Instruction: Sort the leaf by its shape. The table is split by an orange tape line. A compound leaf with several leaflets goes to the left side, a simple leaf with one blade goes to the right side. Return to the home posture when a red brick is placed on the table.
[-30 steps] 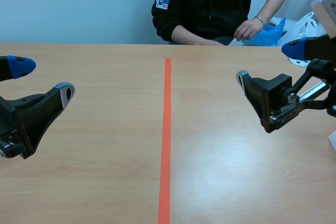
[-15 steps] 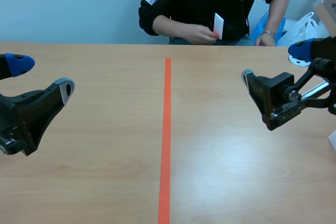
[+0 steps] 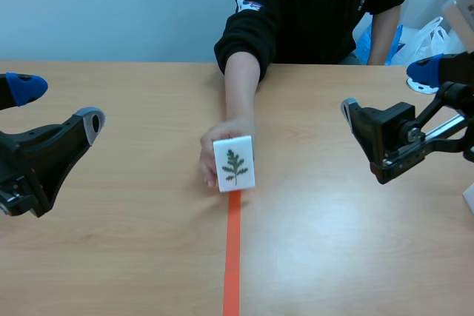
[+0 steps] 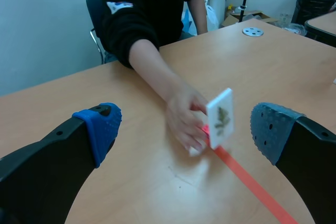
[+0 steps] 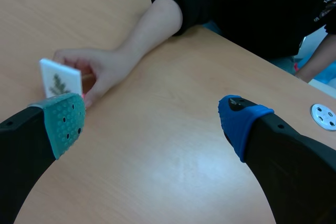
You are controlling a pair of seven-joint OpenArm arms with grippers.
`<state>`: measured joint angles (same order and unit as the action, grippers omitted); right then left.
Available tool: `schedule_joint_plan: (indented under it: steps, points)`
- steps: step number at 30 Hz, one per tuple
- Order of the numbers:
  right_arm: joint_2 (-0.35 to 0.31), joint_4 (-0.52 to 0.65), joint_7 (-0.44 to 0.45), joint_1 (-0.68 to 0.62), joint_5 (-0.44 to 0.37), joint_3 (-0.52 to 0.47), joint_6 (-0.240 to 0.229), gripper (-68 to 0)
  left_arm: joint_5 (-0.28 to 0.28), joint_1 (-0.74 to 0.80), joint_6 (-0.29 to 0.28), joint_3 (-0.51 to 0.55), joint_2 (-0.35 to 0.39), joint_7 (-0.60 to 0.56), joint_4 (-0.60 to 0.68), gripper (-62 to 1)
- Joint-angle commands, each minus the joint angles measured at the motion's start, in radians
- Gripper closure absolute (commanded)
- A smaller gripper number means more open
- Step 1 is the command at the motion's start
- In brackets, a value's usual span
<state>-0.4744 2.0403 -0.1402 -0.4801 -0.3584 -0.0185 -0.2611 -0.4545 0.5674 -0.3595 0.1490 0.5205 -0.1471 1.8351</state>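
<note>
Scene view: small white card printed with a green leaf, held upright by a person's hand; nothing sorted yet.
It stands on the far end of the orange tape line, midway between the wooden table's side edges, while the left gripper and right gripper hover near those edges, fingers apart and empty. Left wrist view: the card is ahead, between the spread fingers. Right wrist view: it stands just beyond one pad. The leaf looks compound, so pickup and carrying to the left side remain.
</note>
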Motion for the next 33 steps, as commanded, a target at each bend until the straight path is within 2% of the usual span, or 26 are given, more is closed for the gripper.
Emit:
schedule_joint_plan:
  steps: [1, 28, 31, 33]
  points:
    - [-0.016, 0.006, 0.012, 0.009, -0.006, -0.010, 0.007, -51.9, -0.014, -0.006, 0.005, 0.004, -0.002, -0.018, 0.003, -52.9]
    - [-0.016, 0.006, -0.002, 0.010, 0.010, -0.010, 0.005, -51.9, -0.014, -0.006, 0.005, 0.004, -0.002, -0.018, 0.003, -52.9]
    - [-0.020, 0.003, -0.032, 0.015, 0.017, -0.009, -0.003, -51.9, -0.014, -0.006, 0.005, 0.004, -0.002, -0.018, 0.003, -52.9]
    - [-0.023, -0.007, -0.050, 0.026, 0.017, -0.009, -0.026, -51.9, -0.014, -0.006, 0.005, 0.004, -0.002, -0.018, 0.003, -52.9]
